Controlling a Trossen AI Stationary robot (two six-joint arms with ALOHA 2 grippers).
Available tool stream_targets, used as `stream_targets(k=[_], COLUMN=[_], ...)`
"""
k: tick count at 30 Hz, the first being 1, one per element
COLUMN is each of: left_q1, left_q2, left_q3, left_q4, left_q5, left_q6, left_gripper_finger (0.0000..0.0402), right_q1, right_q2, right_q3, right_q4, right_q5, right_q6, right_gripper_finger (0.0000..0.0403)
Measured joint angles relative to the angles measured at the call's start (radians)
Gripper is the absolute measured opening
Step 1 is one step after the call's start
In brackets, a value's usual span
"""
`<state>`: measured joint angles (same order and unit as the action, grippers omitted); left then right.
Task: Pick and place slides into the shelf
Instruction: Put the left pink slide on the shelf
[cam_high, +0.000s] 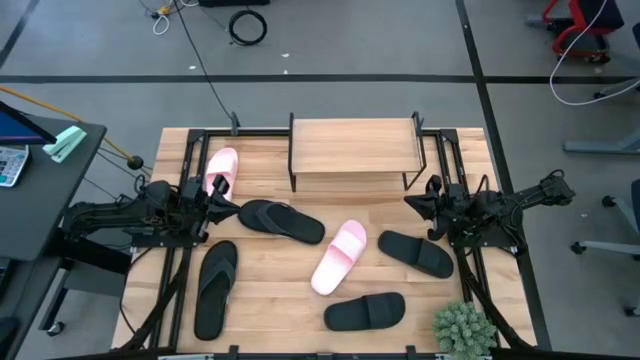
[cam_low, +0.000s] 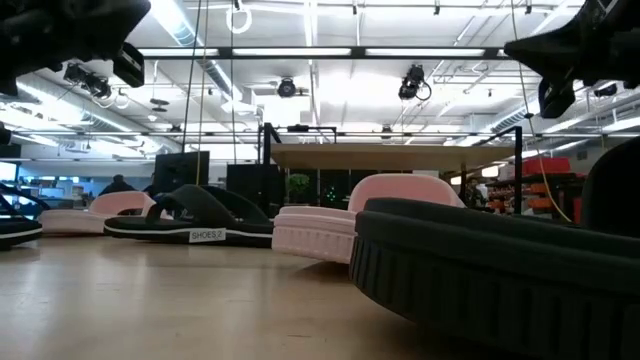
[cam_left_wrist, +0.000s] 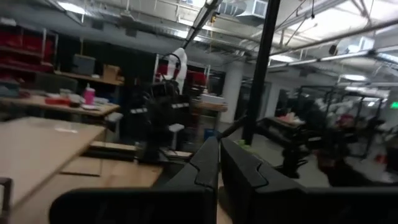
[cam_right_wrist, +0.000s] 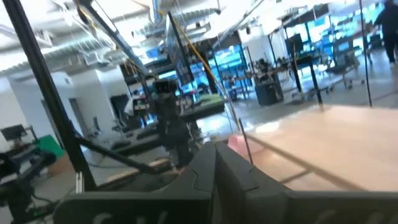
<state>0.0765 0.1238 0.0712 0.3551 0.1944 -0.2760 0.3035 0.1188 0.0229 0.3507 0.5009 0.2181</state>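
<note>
high view: shelf (cam_high: 352, 143) holds nothing, all six slides lie on the table (cam_high: 300, 300) — nothing placed yet.
one pink-and-white slide (cam_high: 221, 167) lies just left of the shelf, the other pink-and-white slide (cam_high: 339, 256) in front of it near centre; thong flip-flops: one (cam_high: 281, 220) just in front-left of the shelf, one (cam_high: 216, 286) further front-left; wide-strap slides: one (cam_high: 416, 252) front-right of the shelf, one (cam_high: 365, 311) well in front of it. left gripper (cam_high: 222, 193) sits left of the shelf, next to the pink slide there, fingers (cam_left_wrist: 208, 168) pinched together on nothing. right gripper (cam_high: 415, 203) sits just right of the shelf front, fingers (cam_right_wrist: 208, 168) likewise closed and empty. judgement: zero of six done, first pick not yet made.
</note>
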Motion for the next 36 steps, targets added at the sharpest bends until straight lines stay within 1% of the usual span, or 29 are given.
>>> stream_targets(k=[2, 3, 5, 7, 9, 11, 14, 19, 22, 24, 28, 31, 33, 36], left_q1=[0.000, 0.003, 0.010, 0.016, 0.017, 0.017, 0.017, 0.017, 0.017, 0.017, 0.017, 0.018, 0.027, 0.073], left_q2=[0.001, 0.002, 0.002, 0.011, 0.035, 0.081, 0.184, 0.379, 0.488, 0.554, 0.664, 0.747, 0.791, 0.856], left_q3=[0.000, 0.001, 0.021, 0.065, 0.136, 0.216, 0.347, 0.546, 0.637, 0.667, 0.676, 0.675, 0.675, 0.676], left_q4=[0.024, 0.051, 0.061, 0.027, -0.062, -0.208, -0.397, -0.725, -0.933, -1.047, -1.204, -1.314, -1.304, -1.304], left_q5=[0.000, 0.000, 0.000, 0.000, -0.001, -0.012, -0.089, -0.289, -0.414, -0.492, -0.573, -0.632, -0.686, -0.703], left_q6=[-0.004, 0.023, 0.078, 0.107, 0.172, 0.248, 0.313, 0.342, 0.368, 0.368, 0.331, 0.271, 0.242, 0.235], left_gripper_finger=[0.0022, 0.0023, 0.0027, 0.0035, 0.0048, 0.0066, 0.0099, 0.0145, 0.0158, 0.0159, 0.0152, 0.0147, 0.0149, 0.0161], right_q1=[0.000, 0.000, 0.000, 0.000, 0.000, 0.000, 0.000, 0.000, 0.000, 0.000, 0.000, -0.002, -0.013, -0.050], right_q2=[0.000, 0.000, 0.000, 0.000, 0.004, 0.025, 0.074, 0.205, 0.291, 0.346, 0.445, 0.500, 0.526, 0.547], right_q3=[0.000, 0.000, 0.000, 0.002, 0.013, 0.037, 0.098, 0.231, 0.311, 0.358, 0.420, 0.453, 0.470, 0.487], right_q4=[0.038, 0.065, 0.129, 0.163, 0.147, 0.102, -0.030, -0.196, -0.292, -0.336, -0.358, -0.360, -0.358, -0.370], right_q5=[-0.001, -0.011, -0.058, -0.129, -0.179, -0.195, -0.194, -0.129, -0.097, -0.073, -0.003, 0.040, 0.052, 0.057], right_q6=[-0.015, -0.013, -0.028, -0.094, -0.159, -0.186, -0.195, -0.197, -0.224, -0.259, -0.341, -0.402, -0.421, -0.441], right_gripper_finger=[0.0014, 0.0014, 0.0014, 0.0014, 0.0018, 0.0025, 0.0046, 0.0094, 0.0122, 0.0138, 0.0160, 0.0168, 0.0171, 0.0174])
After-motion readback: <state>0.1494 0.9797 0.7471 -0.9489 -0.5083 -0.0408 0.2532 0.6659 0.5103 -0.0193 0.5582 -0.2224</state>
